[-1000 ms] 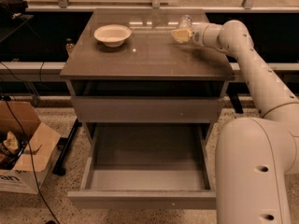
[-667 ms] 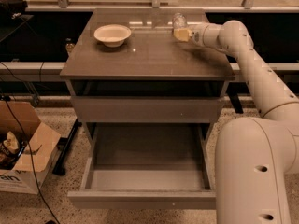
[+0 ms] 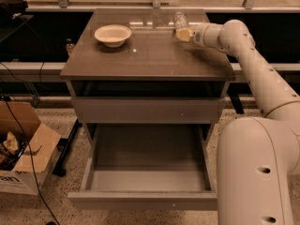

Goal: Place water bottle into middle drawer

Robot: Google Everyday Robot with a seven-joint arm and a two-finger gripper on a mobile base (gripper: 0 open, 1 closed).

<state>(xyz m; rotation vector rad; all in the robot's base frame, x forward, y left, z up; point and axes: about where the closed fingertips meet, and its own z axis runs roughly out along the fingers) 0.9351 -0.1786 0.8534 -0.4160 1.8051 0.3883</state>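
My gripper (image 3: 184, 33), pale yellow on a cream-white arm (image 3: 262, 74), sits at the far right of the brown-grey cabinet top (image 3: 145, 60), beside the clear water bottle (image 3: 179, 19). 1 white bowl (image 3: 113, 34); plain grey middle drawer (image 3: 140, 200); speckled floor (image 3: 61, 212).

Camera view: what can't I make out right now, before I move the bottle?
All in the camera view:
- Water bottle: lower part hidden behind the claw at the back right of the cabinet top; grasp unclear.
- Open middle drawer: right front corner covered by the robot's body.
- Cardboard box: cut off by the left edge.
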